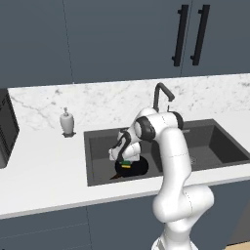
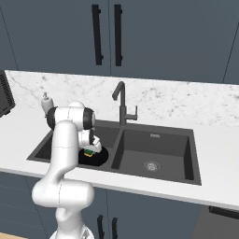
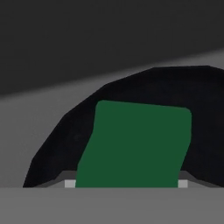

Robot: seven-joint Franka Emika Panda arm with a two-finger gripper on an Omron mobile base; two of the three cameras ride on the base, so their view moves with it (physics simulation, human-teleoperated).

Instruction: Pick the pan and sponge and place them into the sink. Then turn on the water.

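Two task items are seen inside the left basin of the sink [image 1: 100, 161]: the pan [image 1: 139, 168], black and flat on the basin floor, and the sponge [image 1: 126, 164], green over yellow, sitting above the pan's middle. Claw [image 1: 125, 161] is lowered into that basin, wrapped around the sponge; in the hand view the sponge's green top [image 3: 135, 146] is framed between the two fingertip stubs [image 3: 70, 183], so the jaws are judged partly spread and pinching the sponge across its width. Whether the sponge already rests on the pan cannot be told.

Sponge is judged light, soft and compressible; it is best held across the short sides, mid-thickness, with modest squeeze. No breakage risk if dropped from here.

Pan is judged stiff, heavier, smooth-rimmed; the thin reddish handle [image 1: 115, 177] pointing toward the front wall is the sensible grasp spot, though the load would sit off-centre.

Gooseneck tap [image 2: 120, 105] stands behind the divider, no stream seen; its lever is a small rigid target, to be nudged rather than gripped. Soap dispenser [image 1: 67, 122] stays on the tabletop [image 1: 44, 171], well apart.
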